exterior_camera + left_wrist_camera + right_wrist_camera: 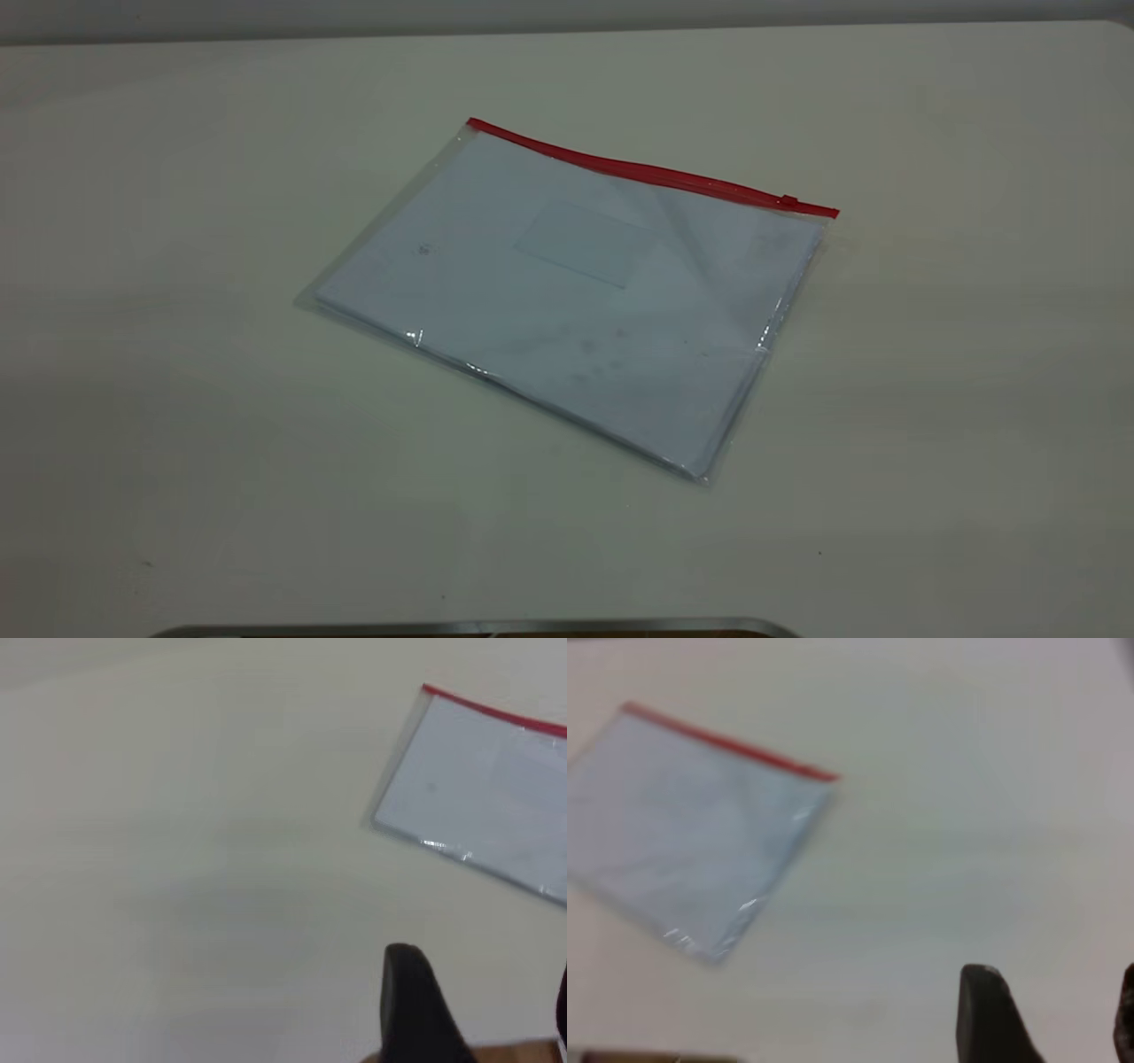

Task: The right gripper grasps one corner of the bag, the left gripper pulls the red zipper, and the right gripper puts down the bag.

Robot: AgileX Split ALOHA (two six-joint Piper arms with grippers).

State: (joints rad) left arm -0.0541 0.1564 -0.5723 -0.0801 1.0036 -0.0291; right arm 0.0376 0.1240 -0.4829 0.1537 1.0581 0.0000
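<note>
Lying flat near the middle of the pale table [177, 399], the bag [567, 301] is a clear, glossy plastic rectangle with white sheets and a small rectangular pocket showing through. The red zipper [651, 171] runs as a thin strip along its far long edge, its slider tab [788, 201] close to the corner of the bag [828, 214] at the exterior view's right. Bare tabletop surrounds all four edges. The left gripper [478, 1010] and the right gripper [1050, 1019] sit well apart from the bag, each with fingers spread and holding nothing.
</note>
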